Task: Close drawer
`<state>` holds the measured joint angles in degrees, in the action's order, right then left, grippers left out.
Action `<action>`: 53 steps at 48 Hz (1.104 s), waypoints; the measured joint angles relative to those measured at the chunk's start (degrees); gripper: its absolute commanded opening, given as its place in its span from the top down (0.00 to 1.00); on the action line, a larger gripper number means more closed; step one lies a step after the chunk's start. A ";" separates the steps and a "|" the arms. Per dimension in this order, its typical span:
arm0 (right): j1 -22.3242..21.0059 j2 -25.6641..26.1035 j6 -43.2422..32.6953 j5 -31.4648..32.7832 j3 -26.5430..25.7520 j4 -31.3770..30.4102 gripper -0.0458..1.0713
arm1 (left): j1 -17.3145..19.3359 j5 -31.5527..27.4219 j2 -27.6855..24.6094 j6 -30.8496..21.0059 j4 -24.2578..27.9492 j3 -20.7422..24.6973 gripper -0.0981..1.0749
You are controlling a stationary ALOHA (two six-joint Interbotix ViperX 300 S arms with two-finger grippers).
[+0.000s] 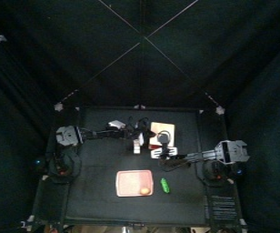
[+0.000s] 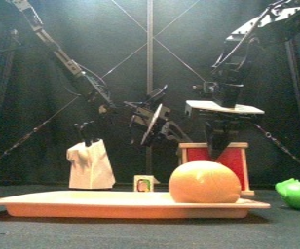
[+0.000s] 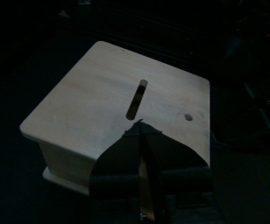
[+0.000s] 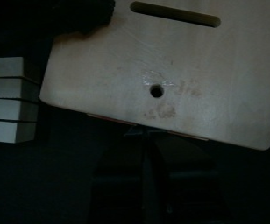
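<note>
Black curtains are hanging around a small black table (image 1: 94,155), and thin guy lines are crossing overhead. Toward the table's back, slightly right of centre, the drawer (image 3: 108,83) is standing: a small boxy unit of pale, smooth cream wood with rounded corners, a narrow slot and a small round hole cut into its broad flat face, and a dark reddish edge showing from the front. The left gripper (image 3: 144,136) is reaching in from the left side and meeting the rim of that flat face; whether it is spread or pinching cannot be told. The right gripper (image 4: 149,142) is hanging right at the panel's edge near the round hole, and it is shut. Beside the drawer a white stepped block (image 4: 9,98) with ridged, stacked layers is sitting. Near the front edge a shallow salmon-pink rectangular tray (image 2: 75,204) is lying, carrying a round matte orange ball (image 2: 205,182). A glossy green lumpy object (image 2: 296,192) is resting just right of the tray, and a small pale cube (image 2: 143,183) is standing behind it.
</note>
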<state>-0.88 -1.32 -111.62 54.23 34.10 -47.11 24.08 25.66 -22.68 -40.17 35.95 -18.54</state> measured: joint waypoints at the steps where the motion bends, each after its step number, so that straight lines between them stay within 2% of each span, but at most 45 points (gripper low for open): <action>1: 0.00 0.00 0.00 0.09 0.00 0.18 0.77 | 0.00 0.00 0.00 0.00 0.00 0.00 0.60; 12: 0.53 0.00 -0.62 0.09 -0.18 0.70 0.77 | 0.00 0.00 0.79 0.09 0.00 -0.70 0.60; 23: 4.57 1.67 -0.79 0.97 -1.76 0.35 0.77 | -0.09 1.23 5.19 1.67 0.18 -5.80 0.60; 34: 8.17 2.64 -0.88 4.13 -3.34 0.00 0.77 | -0.44 4.57 12.57 4.22 0.26 -11.87 0.60; 53: 9.93 2.55 -0.88 4.66 -4.31 0.18 0.77 | -0.26 5.01 26.72 4.31 0.35 -21.80 0.60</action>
<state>9.05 1.23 -112.50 58.89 29.79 -46.93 23.82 30.67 4.04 -35.86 36.30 -40.34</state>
